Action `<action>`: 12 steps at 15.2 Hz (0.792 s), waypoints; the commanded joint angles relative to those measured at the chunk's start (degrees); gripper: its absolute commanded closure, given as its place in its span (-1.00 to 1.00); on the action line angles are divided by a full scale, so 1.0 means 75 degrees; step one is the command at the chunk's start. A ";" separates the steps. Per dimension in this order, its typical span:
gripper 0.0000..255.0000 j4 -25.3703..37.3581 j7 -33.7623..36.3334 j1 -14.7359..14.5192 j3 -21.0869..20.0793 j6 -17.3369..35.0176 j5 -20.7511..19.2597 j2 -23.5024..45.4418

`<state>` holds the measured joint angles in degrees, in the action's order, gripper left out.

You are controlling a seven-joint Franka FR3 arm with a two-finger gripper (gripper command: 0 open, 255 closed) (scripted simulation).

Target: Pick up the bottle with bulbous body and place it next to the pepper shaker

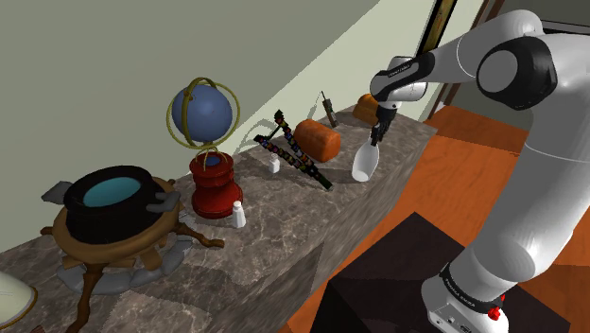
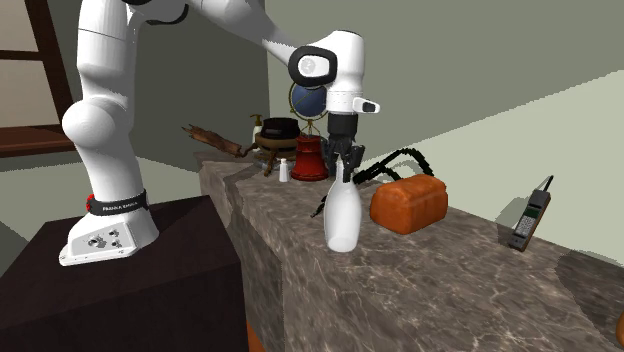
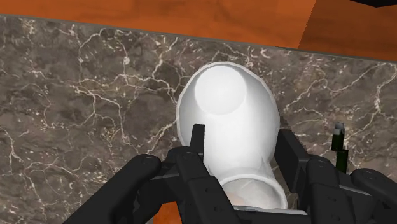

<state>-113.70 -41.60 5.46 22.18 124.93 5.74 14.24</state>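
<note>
Black pincer (image 3: 242, 156) clamped on the neck of the white bottle (image 3: 222, 108), one finger (image 3: 198, 137) on each side, bulbous body sticking out past the tips. From outside, the pincer (image 1: 378, 132) (image 2: 345, 162) points straight down with the bottle (image 1: 365, 163) (image 2: 342, 220) directly under it and upright. The bottle base is at the grey veined marble counter (image 1: 284, 227) (image 2: 450, 290) near its front edge; cannot tell if it touches or is just off the surface.

Orange-brown bread loaf (image 1: 317, 139) (image 2: 408, 205) lies near the pincer, on the wall side, apart from the bottle. Old handset phone (image 1: 328, 109) (image 2: 528, 220) stands past the loaf against the wall.

Dark beaded strip (image 1: 293, 151) lies slanted on the counter farther from the pincer, beyond the loaf. First white shaker (image 1: 274, 163) stands just beside that strip. Second white shaker (image 1: 240, 216) (image 2: 284, 170) is well apart from the pincer, next to a red pedestal (image 1: 214, 186) (image 2: 309, 158); cannot tell which shaker is the pepper one. Blue globe (image 1: 201, 113) in gold rings sits above the pedestal.

Black cauldron (image 1: 109, 199) with a blue inside is farthest from the pincer, on a wooden stand.

White arm (image 1: 529, 189) rises from the dark box (image 1: 397, 284) over an orange floor (image 1: 454, 170).
</note>
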 commanded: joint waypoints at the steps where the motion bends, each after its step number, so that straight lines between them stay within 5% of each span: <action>1: 1.00 0.0000 0.0000 0.0001 0.0001 0.0001 -0.0001 0.0001; 12: 1.00 0.0213 0.0085 -0.0033 0.0040 -0.0450 -0.0134 -0.0257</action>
<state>-112.45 -41.13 5.29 22.41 122.37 4.99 12.83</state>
